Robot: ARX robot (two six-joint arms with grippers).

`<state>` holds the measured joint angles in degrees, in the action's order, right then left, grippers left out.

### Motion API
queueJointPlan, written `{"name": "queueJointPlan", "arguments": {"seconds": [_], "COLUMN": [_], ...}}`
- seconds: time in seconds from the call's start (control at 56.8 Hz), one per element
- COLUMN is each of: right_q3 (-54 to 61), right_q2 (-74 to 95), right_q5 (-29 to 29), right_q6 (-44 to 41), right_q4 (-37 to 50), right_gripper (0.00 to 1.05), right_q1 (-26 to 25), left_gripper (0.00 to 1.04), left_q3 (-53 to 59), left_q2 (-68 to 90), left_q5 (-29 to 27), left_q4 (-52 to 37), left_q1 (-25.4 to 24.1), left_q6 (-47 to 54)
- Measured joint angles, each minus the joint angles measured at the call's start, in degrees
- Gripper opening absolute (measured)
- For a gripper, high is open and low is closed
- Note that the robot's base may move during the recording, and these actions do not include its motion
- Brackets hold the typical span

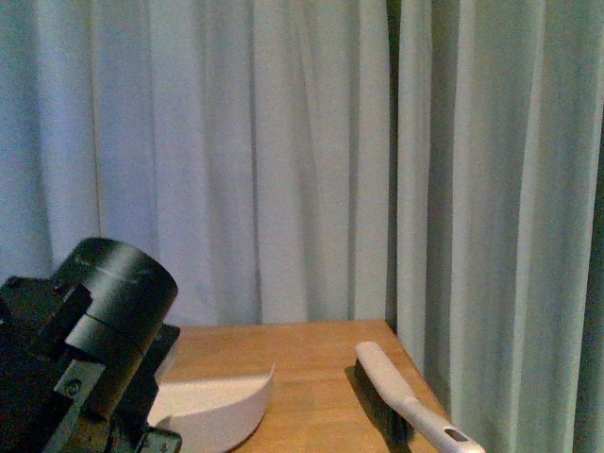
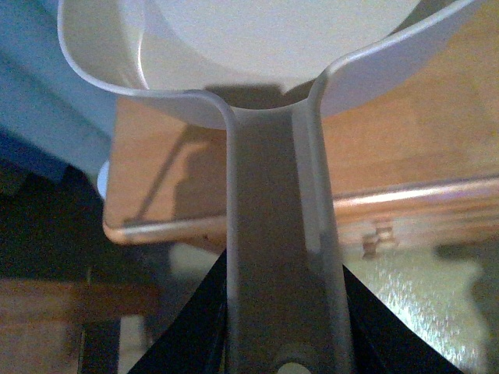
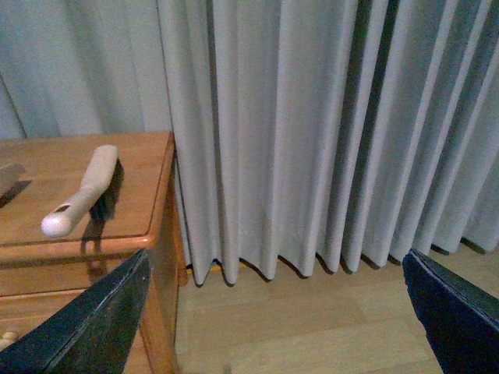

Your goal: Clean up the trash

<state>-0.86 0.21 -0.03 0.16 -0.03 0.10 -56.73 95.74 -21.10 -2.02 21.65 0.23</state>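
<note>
Smooth plastic dustpan (image 2: 273, 195), wooden table (image 1: 321, 377)

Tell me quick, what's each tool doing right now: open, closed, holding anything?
Left tool: closed on the dustpan handle.
Right tool: open, holding nothing; the brush lies on the table.

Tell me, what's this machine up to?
The robot's left tool is shut on the handle of a white dustpan at the wooden table. Its right tool hangs open and empty off the table's side. The brush lies on the table, not yet picked up. No trash shows.
</note>
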Motion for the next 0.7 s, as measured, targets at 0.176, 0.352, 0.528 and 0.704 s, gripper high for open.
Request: {"name": "queueJointPlan", "arguments": {"seconds": [0.176,0.352,0.528,0.704], "right_q3": [0.0,0.0,0.0,0.0], "right_q2": [0.0,0.0,0.0,0.0], "right_q5": [0.0,0.0,0.0,0.0], "right_q6": [0.0,-0.02,0.0,-0.02], "right_q4": [0.0,0.0,0.0,0.0], "right_gripper": [0.97,0.97,0.97,0.97], "right_q1": [0.0,0.0,0.0,0.0], "left_gripper": [0.28,0.28,0.28,0.28], "left_q3": [5.07,16.0,26.91,34.05], "left_q2": [-10.62,-28.85,-44.48,-56.33], "left_q5": [1.51,7.41,13.88,27.26], "left_q4": [-11.47,-20.85,-27.69,-29.7], "left_q1": [0.66,0.17,-5.66,-19.26], "left_q6": [5.18,7.5,11.56,12.33]}}
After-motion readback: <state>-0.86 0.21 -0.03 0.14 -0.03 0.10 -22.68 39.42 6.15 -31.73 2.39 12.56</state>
